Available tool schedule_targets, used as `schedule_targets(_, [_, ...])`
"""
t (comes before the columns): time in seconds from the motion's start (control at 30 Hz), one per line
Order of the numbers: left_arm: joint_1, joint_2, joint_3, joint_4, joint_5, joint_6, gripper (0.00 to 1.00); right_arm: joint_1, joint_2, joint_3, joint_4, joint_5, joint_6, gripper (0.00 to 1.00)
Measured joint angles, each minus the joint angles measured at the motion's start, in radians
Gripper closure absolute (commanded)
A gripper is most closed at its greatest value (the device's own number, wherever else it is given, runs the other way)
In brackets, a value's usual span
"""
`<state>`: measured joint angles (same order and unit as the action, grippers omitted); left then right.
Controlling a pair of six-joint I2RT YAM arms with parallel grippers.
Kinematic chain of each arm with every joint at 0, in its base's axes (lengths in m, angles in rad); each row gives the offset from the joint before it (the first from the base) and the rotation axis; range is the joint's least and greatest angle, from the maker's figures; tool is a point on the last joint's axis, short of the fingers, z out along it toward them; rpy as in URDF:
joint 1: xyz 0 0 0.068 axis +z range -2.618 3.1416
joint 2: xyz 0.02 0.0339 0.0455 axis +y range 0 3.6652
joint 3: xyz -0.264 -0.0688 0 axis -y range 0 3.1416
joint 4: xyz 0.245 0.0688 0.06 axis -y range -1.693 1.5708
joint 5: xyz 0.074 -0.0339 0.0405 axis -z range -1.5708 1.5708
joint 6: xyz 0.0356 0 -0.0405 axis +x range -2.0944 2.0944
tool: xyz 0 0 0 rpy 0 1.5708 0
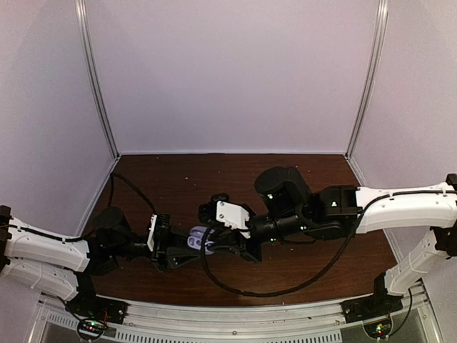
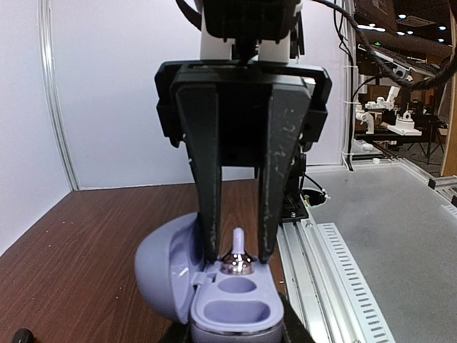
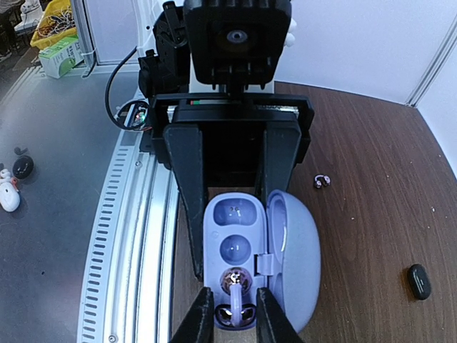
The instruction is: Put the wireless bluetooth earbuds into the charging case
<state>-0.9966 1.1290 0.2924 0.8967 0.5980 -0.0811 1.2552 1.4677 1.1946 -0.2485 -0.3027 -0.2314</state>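
The charging case lies open with its lid swung to one side, and my left gripper is shut on its sides. In the left wrist view the case fills the bottom and the near wells are empty. My right gripper points down at the far end of the case, its fingers close on either side of one earbud that stands in the far well with its stem up. That earbud also shows between the right gripper's fingers. The second earbud lies on the table. Both grippers meet in the top view around the case.
A small black oval object lies on the brown table right of the case. The slotted aluminium rail runs along the table's near edge beside the case. A black cable loops under the right arm. White walls enclose the table.
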Motion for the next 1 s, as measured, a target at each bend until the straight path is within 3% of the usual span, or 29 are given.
schedule_targets(0.73, [-0.007,0.031,0.045,-0.021,0.005,0.032,1.00,0.010,-0.006,0.040,-0.050,0.029,-0.008,0.81])
schedule_targets(1.0, [-0.011,0.040,0.058,-0.031,0.010,0.040,1.00,0.017,-0.006,0.047,-0.055,0.040,-0.021,0.92])
